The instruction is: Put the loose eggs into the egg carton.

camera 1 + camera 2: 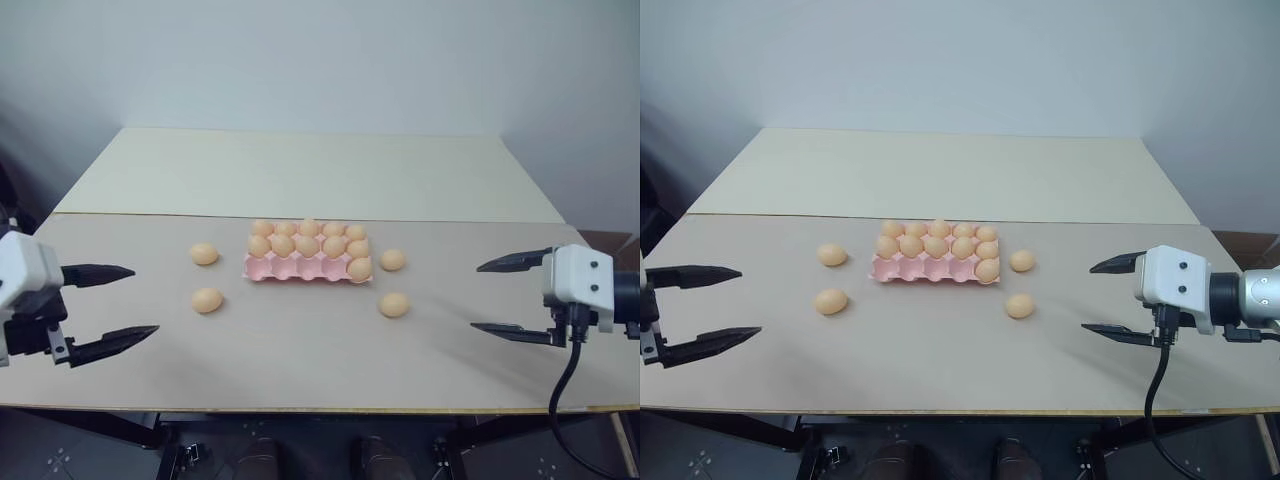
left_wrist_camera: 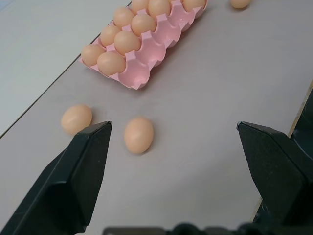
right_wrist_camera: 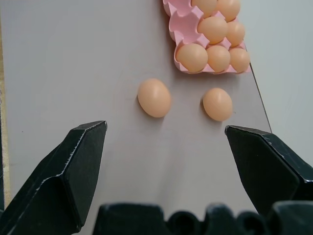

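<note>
The pink egg carton (image 1: 300, 268) lies mid-table, its back rows and right end holding several eggs, its front cups bare. Two loose eggs lie left of it, one farther back (image 1: 204, 254) and one nearer (image 1: 207, 300). Two more lie to its right, one beside the carton's end (image 1: 393, 260) and one nearer (image 1: 394, 305). My left gripper (image 1: 133, 301) hovers open at the table's left edge, apart from the eggs. At the right side, my right gripper (image 1: 492, 297) is also open and holds nothing.
The table (image 1: 300, 370) has a cream far half (image 1: 320, 170) behind a seam. A black cable (image 1: 565, 390) hangs from my right wrist over the front edge. A pale wall stands behind.
</note>
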You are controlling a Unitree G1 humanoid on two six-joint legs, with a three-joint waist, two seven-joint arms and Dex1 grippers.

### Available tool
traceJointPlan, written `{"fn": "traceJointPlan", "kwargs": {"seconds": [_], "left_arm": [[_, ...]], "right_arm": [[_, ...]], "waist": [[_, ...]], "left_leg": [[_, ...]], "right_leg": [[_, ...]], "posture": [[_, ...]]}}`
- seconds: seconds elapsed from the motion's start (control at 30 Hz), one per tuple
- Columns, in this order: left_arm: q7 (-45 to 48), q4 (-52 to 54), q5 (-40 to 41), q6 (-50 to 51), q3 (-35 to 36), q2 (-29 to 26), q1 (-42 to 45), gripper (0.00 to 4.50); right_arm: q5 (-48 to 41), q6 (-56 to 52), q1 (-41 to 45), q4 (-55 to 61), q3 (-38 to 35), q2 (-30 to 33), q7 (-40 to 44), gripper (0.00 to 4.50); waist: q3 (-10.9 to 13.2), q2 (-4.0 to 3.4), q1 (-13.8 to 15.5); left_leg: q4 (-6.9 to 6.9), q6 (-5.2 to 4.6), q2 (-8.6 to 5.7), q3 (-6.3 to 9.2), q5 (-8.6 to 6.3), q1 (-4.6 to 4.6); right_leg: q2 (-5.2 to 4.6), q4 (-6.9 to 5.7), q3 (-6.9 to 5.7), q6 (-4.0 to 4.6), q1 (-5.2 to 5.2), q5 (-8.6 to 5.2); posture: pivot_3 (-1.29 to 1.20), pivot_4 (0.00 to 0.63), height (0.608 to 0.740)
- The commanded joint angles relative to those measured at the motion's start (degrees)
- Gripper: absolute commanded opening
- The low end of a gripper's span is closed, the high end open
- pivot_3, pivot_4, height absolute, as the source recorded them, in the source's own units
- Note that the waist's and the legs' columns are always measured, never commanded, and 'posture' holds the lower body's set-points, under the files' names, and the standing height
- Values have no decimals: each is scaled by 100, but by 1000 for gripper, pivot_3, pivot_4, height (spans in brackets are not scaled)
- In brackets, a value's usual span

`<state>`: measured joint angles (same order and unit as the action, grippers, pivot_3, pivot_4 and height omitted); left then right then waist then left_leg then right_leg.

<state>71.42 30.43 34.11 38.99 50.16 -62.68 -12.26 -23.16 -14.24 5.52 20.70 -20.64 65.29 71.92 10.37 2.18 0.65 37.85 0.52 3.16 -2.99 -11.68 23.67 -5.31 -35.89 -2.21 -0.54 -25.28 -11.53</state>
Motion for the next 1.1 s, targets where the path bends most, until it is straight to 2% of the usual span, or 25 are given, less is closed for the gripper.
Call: {"fn": "traceJointPlan", "kwargs": {"seconds": [0.03,0.43,0.67,0.83,0.93,1.1], "left_arm": [[-81,-19,13,19,25,-78,54,4456],[-223,-13,100,-70,-205,-34,271,4456],[-212,-54,101,-200,-692,-11,341,4456],[-179,-312,100,-338,-1204,-140,657,4456],[-194,-352,58,-400,-1516,-173,805,4456],[-216,-272,78,-436,-1817,-155,907,4456]], "right_arm": [[-4,120,71,62,-59,1,-53,4500],[32,122,145,25,53,-32,-145,4500],[207,190,455,0,345,-202,-457,4500],[524,-116,965,19,1240,-533,-871,4500],[955,-249,1363,-271,1932,-982,-1252,4500],[1144,-301,1780,-680,2511,-1629,-1374,4500]], "waist": [[0,0,0],[0,0,1],[0,0,-1],[0,0,-5],[-1,2,-20],[0,1,-16]], "left_leg": [[0,0,0,0,0,0],[0,-1,0,0,1,0],[0,-1,0,-1,1,-2],[0,-6,1,-1,4,-4],[0,-18,1,-3,11,-6],[0,-21,-1,-3,13,8]], "right_leg": [[0,0,0,0,0,0],[0,0,0,0,0,0],[1,-1,1,0,1,0],[4,-7,2,1,1,1],[4,-7,3,1,2,1],[5,-7,4,3,-7,2]], "posture": [[0,150,740],[0,150,740],[0,150,740],[0,150,740],[0,150,740],[0,150,740]]}}
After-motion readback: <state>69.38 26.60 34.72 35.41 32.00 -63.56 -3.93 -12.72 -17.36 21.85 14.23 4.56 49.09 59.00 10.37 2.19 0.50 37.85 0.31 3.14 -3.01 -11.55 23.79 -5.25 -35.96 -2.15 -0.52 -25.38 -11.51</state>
